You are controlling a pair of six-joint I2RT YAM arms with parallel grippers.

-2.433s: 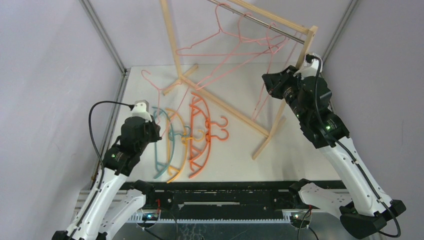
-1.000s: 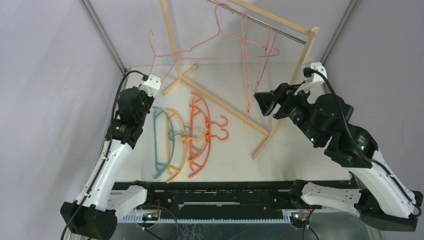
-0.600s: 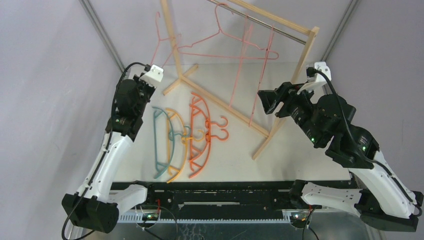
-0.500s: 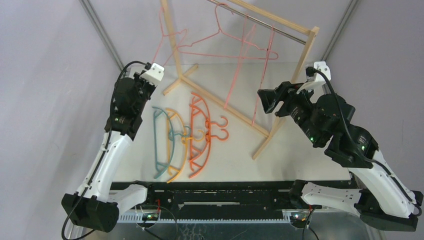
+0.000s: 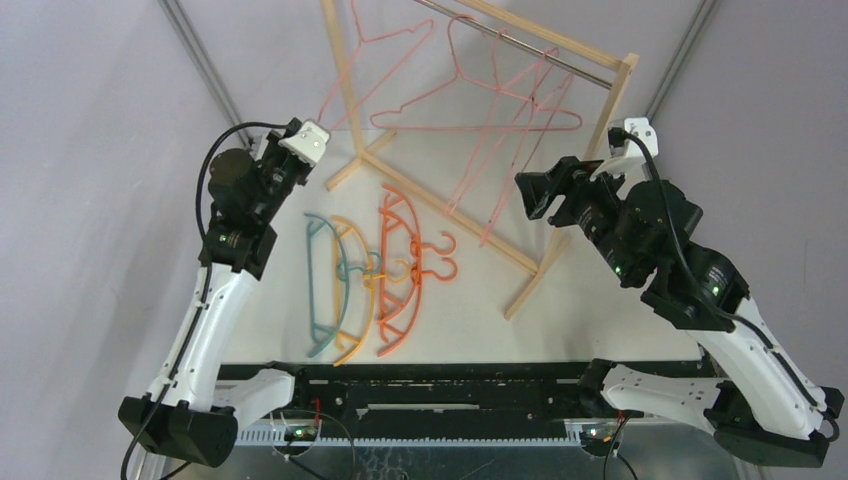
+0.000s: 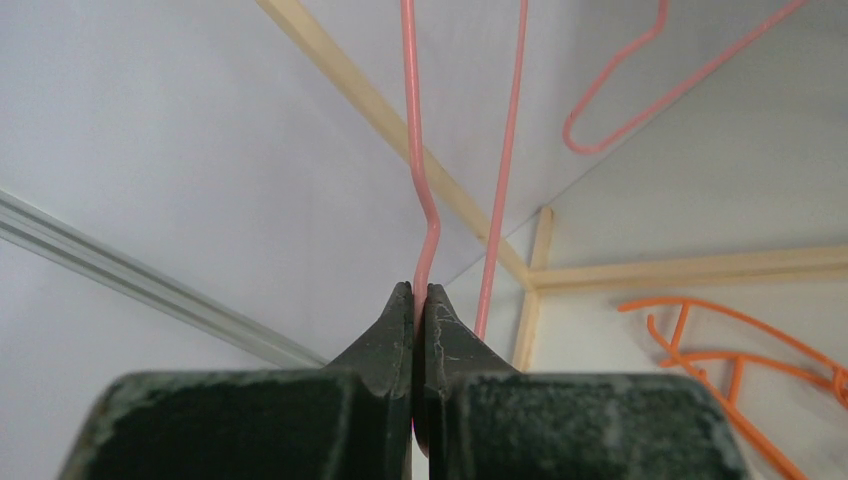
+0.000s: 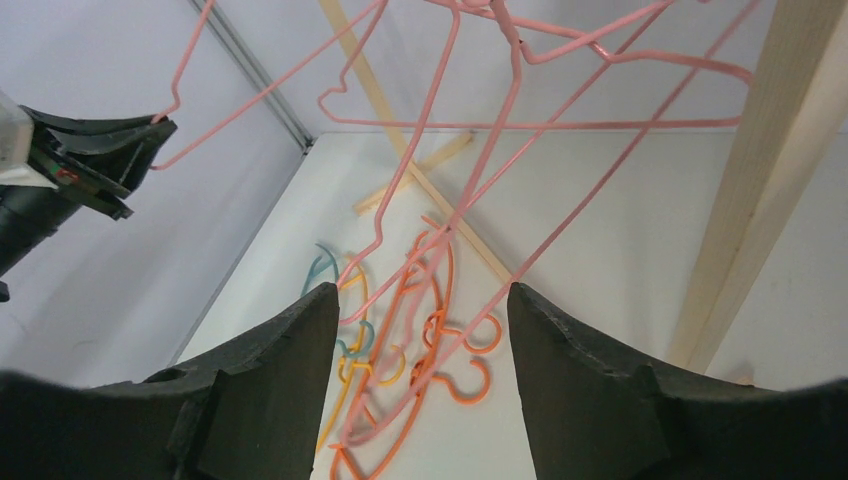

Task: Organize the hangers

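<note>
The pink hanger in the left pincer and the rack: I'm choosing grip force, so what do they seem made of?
The pink hanger looks like thin wire with a smooth pink coating: it is slender, uniform and kinked; whether there is metal beneath cannot be seen. The left pincer is shut on it. The rack looks like pale, unpainted wood: square matte slats.

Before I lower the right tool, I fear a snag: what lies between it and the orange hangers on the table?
Right wrist view: hanging pink wire hangers cross between the open right tool and the orange hangers.
</note>
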